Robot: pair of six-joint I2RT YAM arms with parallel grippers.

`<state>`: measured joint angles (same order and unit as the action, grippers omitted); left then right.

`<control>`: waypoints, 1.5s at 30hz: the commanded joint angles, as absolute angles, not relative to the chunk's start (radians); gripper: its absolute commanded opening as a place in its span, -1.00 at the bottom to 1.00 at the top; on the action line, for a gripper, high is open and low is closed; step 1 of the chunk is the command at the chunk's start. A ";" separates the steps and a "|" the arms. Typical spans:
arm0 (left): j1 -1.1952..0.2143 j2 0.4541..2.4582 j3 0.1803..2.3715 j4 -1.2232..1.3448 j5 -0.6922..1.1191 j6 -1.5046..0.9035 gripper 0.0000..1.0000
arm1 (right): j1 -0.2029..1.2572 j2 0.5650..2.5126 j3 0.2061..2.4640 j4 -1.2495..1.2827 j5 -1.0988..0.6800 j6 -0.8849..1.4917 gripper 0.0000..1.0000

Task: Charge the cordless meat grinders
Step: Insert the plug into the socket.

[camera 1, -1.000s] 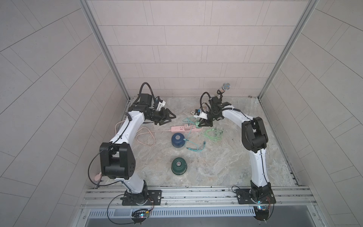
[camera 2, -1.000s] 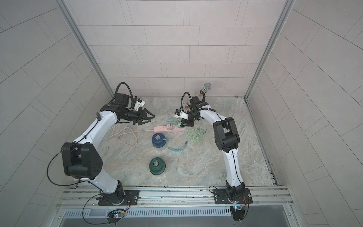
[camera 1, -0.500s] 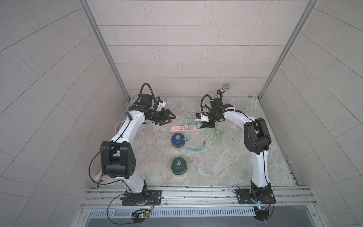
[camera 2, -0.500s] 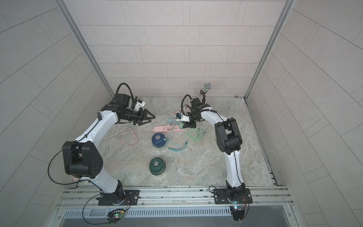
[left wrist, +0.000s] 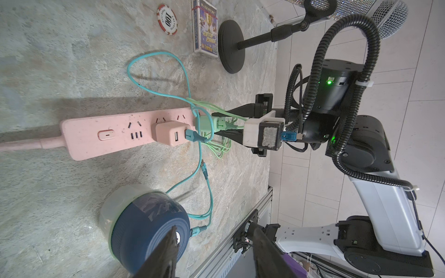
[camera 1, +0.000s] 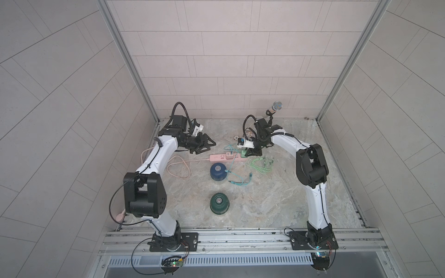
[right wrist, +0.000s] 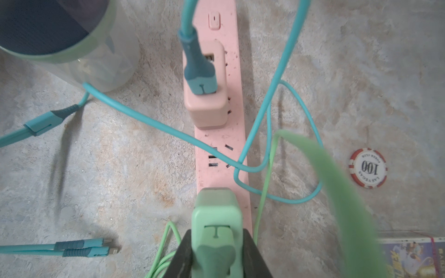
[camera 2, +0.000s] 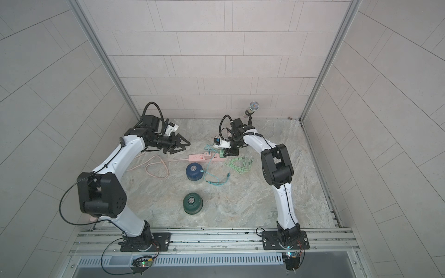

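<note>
**Desk:** What sat nearest the rail?

**Photographer:** The green grinder (camera 1: 219, 203), upright and alone on the table (camera 1: 277, 197), with no lead attached. Just beyond it stood the blue grinder (camera 1: 218, 171). A teal cable (right wrist: 199, 72) ran from its side to the pink charger (left wrist: 168, 134) on the strip (left wrist: 96, 137).

**Desk:** And the arms?

**Photographer:** Both were farther back. The right gripper (right wrist: 216, 240) was clamped on the green charger (right wrist: 216, 211) at the strip's right end. Whether that charger was fully seated could not be told. The left gripper (camera 1: 204, 144) hung above the table just beyond the strip's left half, jaws spread and empty.

**Desk:** What did the next move turn on?

**Photographer:** Most likely the gap. The green grinder lay on the near side of the strip, well apart from both grippers and about as close to one as to the other. The strip's long axis ran left to right. The green cable (camera 1: 261, 166) lay bunched just right of the strip's right end, so its loose end would have had to travel nearward and left, past the blue grinder. The left gripper was free, while the right was occupied but sat just beside that cable.

**Desk:** Anything behind?

**Photographer:** A mic stand (left wrist: 232, 45), a chip (left wrist: 166, 19) and a card box (left wrist: 206, 26) stood toward the far wall, clear of the work.
</note>
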<state>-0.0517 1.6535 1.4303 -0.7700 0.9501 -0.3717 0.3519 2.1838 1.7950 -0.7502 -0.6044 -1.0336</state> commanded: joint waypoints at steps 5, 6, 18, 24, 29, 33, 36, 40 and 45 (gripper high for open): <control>-0.039 1.646 1.439 -0.796 0.974 -0.331 0.05 | 0.372 2.298 1.773 -0.807 -0.399 -0.992 -0.89; -0.038 1.647 1.439 -0.796 0.975 -0.330 0.05 | 0.374 2.310 1.786 -0.815 -0.390 -0.988 -0.90; -0.029 1.646 1.447 -0.802 0.950 -0.335 0.05 | 0.358 2.332 1.780 -0.849 -0.347 -0.971 -0.84; -0.030 1.653 1.454 -0.802 0.953 -0.339 0.05 | 0.355 2.333 1.790 -0.836 -0.360 -0.951 -0.80; -0.029 1.647 1.453 -0.808 0.938 -0.332 0.06 | 0.351 2.300 1.873 -0.838 -0.432 -0.868 -0.66; -0.029 1.640 1.451 -0.810 0.952 -0.322 0.09 | 0.350 2.259 1.883 -0.835 -0.471 -0.859 -0.38; -0.029 1.634 1.452 -0.802 0.953 -0.318 0.11 | 0.351 2.239 1.883 -0.835 -0.488 -0.852 -0.24; -0.031 1.632 1.451 -0.800 0.955 -0.311 0.11 | 0.353 2.213 1.872 -0.824 -0.507 -0.856 -0.09; -0.029 1.623 1.445 -0.798 0.956 -0.299 0.11 | 0.351 2.164 1.869 -0.819 -0.515 -0.838 0.03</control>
<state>-0.0349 1.6524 1.4303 -0.7910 0.9424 -0.3386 0.3573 2.2257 1.8774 -0.8112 -0.5224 -0.8486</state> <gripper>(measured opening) 0.554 0.511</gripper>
